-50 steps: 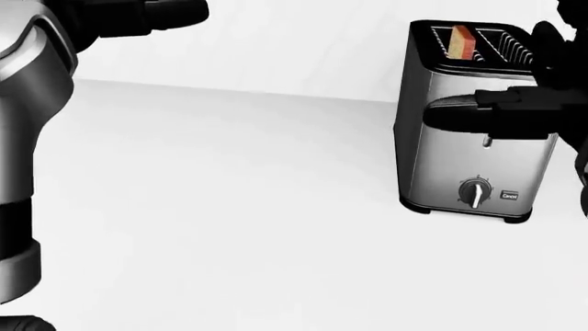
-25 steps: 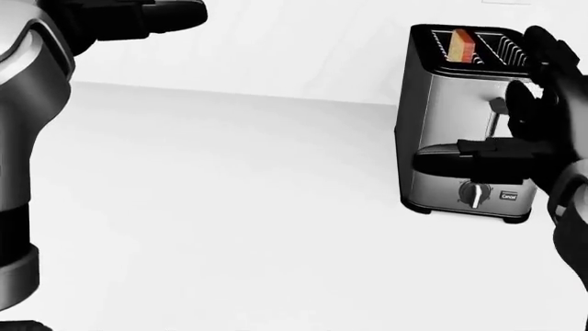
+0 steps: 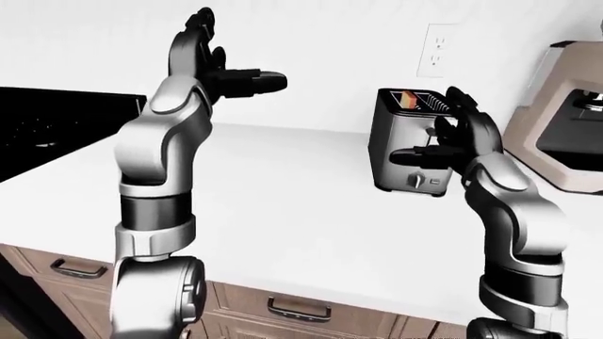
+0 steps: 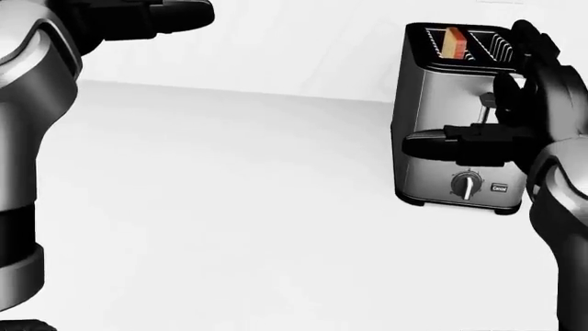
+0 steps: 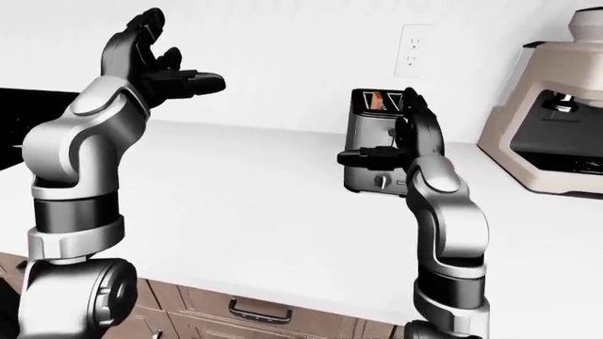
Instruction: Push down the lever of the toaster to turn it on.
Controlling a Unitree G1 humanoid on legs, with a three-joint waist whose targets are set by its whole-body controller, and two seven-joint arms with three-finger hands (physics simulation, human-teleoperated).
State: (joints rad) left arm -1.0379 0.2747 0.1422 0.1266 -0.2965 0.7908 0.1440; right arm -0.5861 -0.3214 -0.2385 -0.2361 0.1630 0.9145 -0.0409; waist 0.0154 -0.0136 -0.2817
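The toaster (image 4: 457, 117) stands on the white worktop (image 4: 229, 207) directly behind the right hand (image 4: 515, 131), with a slice of bread (image 4: 451, 42) standing in the slot above the fingers. That hand is spread, not clenched on anything, one finger (image 4: 441, 146) stretched level across the steel face just above the dial (image 4: 466, 185). The lever (image 4: 487, 103) is mostly hidden by the hand, so whether it is touched cannot be told. The left hand (image 3: 221, 70) is raised well away, loose and empty. The lever is probably a small, stiff, spring-loaded tab; it likely wants a fingertip on top and a firm straight downward press. The toaster looks light enough to skid on the smooth worktop.
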